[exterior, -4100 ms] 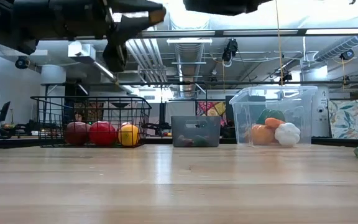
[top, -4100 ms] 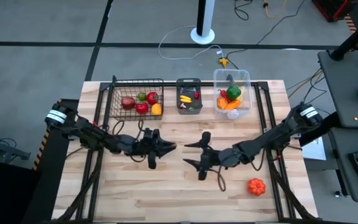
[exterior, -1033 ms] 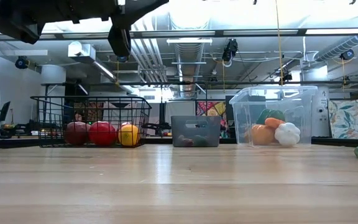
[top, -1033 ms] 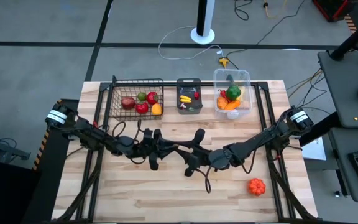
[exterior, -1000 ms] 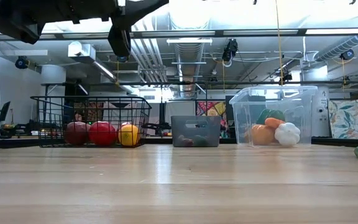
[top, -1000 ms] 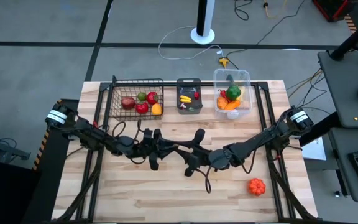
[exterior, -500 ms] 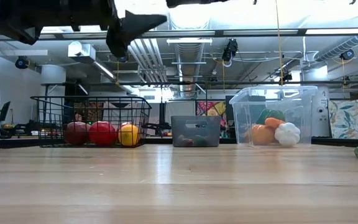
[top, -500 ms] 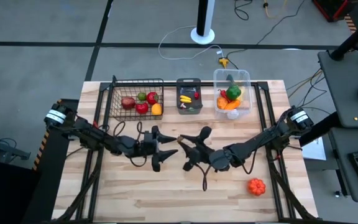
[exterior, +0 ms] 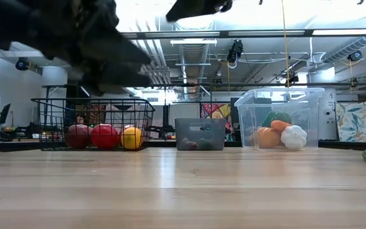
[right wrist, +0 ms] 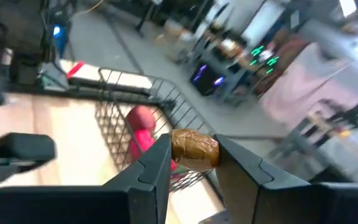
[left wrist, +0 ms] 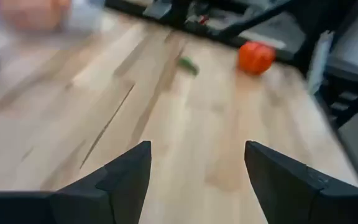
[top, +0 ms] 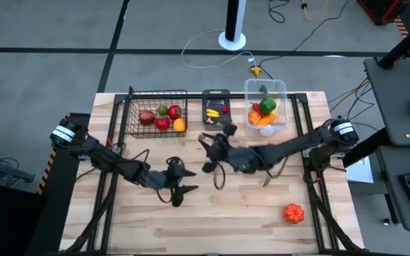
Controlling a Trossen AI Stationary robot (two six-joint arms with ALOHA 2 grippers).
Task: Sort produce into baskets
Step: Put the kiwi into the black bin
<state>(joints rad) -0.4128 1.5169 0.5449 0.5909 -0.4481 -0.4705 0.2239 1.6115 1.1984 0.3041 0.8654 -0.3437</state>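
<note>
Right gripper point(right wrist: 191, 163): clamped on a small brown piece point(right wrist: 194, 149), held above mid-table.
Wire basket point(top: 156, 114): ahead, slightly leftward.
Left gripper point(left wrist: 194, 171): fingers spread, empty, facing the orange pumpkin point(left wrist: 255, 57).

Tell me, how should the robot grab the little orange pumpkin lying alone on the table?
Probably from straight above, pinching across its round middle. The orange pumpkin sits alone on bare wood, nothing crowding it, and looks squat and rounded, so fingers could close on opposite sides.
</note>
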